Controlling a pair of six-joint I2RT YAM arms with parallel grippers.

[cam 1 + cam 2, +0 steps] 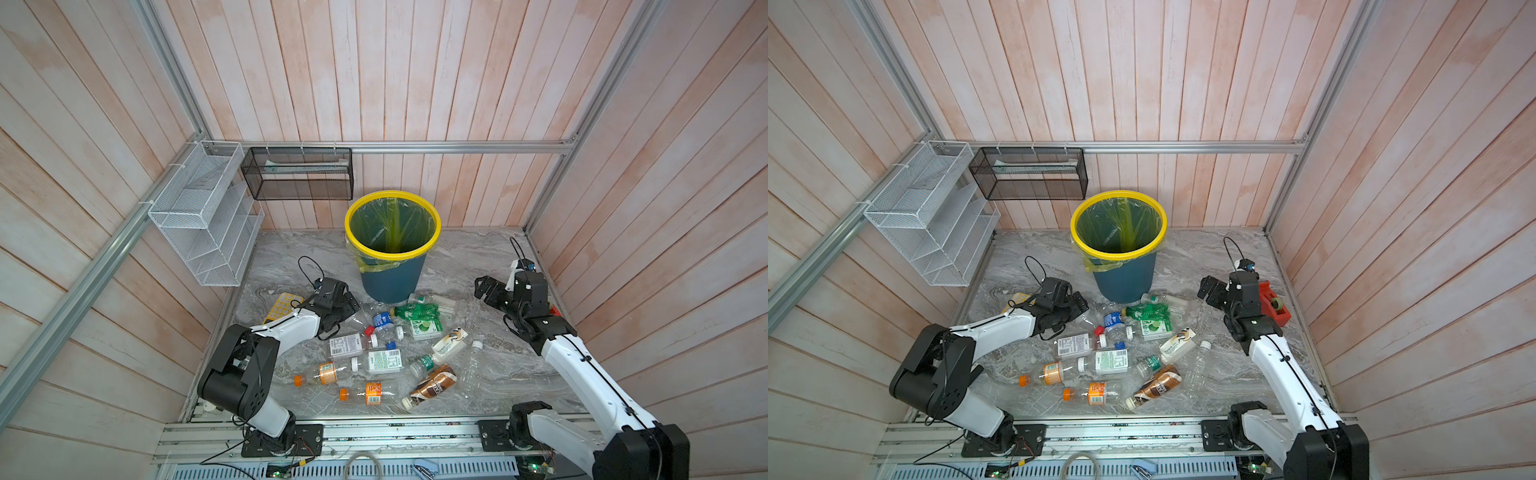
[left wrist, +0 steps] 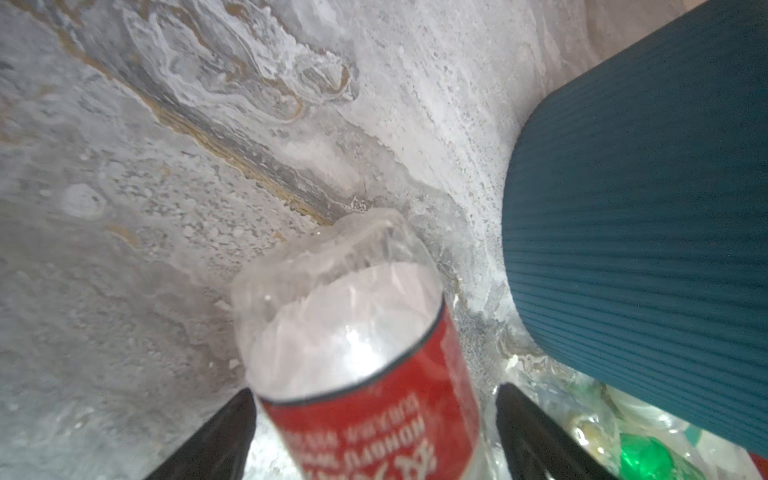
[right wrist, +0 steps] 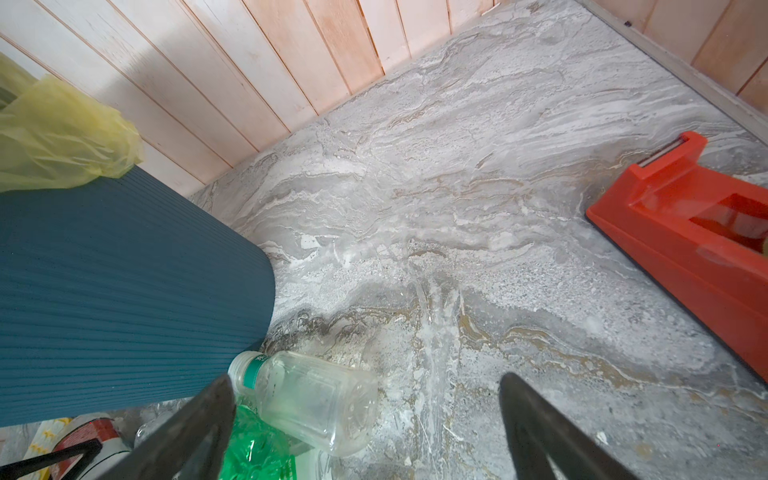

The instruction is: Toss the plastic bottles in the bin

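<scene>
The bin (image 1: 392, 282), teal-blue with a yellow rim and a yellow-green liner, stands at the back middle in both top views. Plastic bottles lie scattered in front of it, among them a green one (image 1: 417, 311), a cream one (image 1: 449, 341) and a brown-sleeved one (image 1: 432, 384). My left gripper (image 2: 375, 390) is low, left of the bin's foot (image 2: 644, 208). Its jaws straddle a clear, red-labelled bottle (image 2: 353, 332), with a gap showing on one side. My right gripper (image 3: 365, 377) hangs open and empty right of the bin, beside a clear bottle (image 3: 307, 399).
A yellow calculator (image 1: 284, 305) lies behind my left arm. A red tape dispenser (image 1: 1273, 305) sits by the right wall behind my right wrist. A white wire rack (image 1: 208, 216) and a black mesh basket (image 1: 297, 174) hang on the walls.
</scene>
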